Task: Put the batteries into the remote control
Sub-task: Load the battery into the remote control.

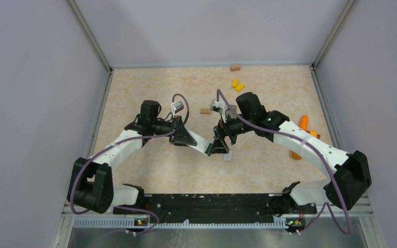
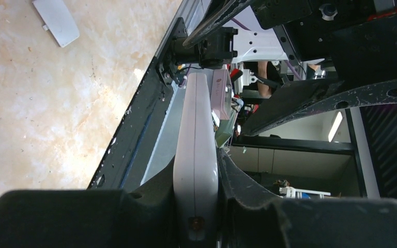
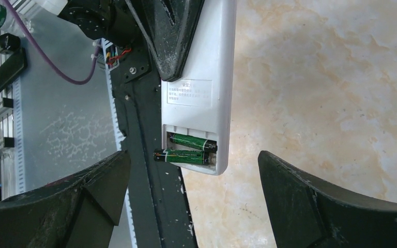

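Left gripper (image 1: 185, 136): clenched on the remote control (image 3: 207, 77), with one finger on each broad face. The body shows edge-on between the fingers in the left wrist view and is held above the worktop (image 1: 150, 170).
Right gripper (image 3: 192, 173): released, jaws spread wide, nothing held. Its fingers stand either side of the remote control's free end and clear of it.
Remote control: white, back face toward the right wrist camera. A printed label sits mid-body, and the battery bay at the free end is uncovered.
Batteries (image 3: 192, 142): two dark green cells lie side by side in the bay. The tip of the one nearer the end projects past the bay's side edge, so it does not look fully seated.
Cover plate (image 2: 57, 21): light grey, lying flat on the worktop, just beside the right gripper in the top view and apart from the remote control.
Brown blocks (image 1: 205, 110): one near the right arm's wrist, one at the far edge of the worktop.
Yellow blocks (image 1: 234, 82): a pair close together on the far side.
Orange object (image 1: 303, 123): partly hidden beneath the right arm; shape cannot be determined.
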Robot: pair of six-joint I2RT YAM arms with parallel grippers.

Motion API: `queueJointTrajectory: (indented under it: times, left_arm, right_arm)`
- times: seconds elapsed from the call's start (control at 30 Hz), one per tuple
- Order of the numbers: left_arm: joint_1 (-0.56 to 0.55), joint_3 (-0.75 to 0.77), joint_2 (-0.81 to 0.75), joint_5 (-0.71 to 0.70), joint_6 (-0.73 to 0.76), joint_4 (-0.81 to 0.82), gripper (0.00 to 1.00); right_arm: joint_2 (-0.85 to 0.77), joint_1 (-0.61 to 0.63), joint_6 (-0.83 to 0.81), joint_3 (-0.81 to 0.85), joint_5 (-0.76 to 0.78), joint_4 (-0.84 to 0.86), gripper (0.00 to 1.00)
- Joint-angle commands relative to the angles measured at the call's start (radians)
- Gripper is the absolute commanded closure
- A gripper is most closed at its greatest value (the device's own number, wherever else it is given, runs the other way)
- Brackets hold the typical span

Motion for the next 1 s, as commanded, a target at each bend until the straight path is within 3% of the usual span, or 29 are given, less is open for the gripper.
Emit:
queueJointTrajectory:
  times: [0.0,0.33,0.7,0.87,0.97]
  left_arm:
    - [-0.005,0.040,-0.010,0.038,0.039,-0.007,0.99]
    - [-0.006,0.038,-0.017,0.027,0.030,-0.009,0.99]
    - [-0.006,0.008,-0.036,0.021,-0.037,0.068,1.00]
    - [-0.006,0.006,-0.035,0.019,-0.039,0.068,1.00]
    - [-0.006,0.006,-0.038,0.019,-0.038,0.068,1.00]
  right_arm:
    - [0.030,0.041,-0.047,0.001,0.010,0.001,0.06]
    - [0.040,0.061,-0.046,0.003,0.043,0.007,0.07]
    - [0.046,0.064,-0.053,0.000,0.047,0.011,0.25]
    - [0.042,0.064,-0.056,-0.004,0.043,0.014,0.27]
    - [0.039,0.065,-0.055,-0.006,0.043,0.021,0.39]
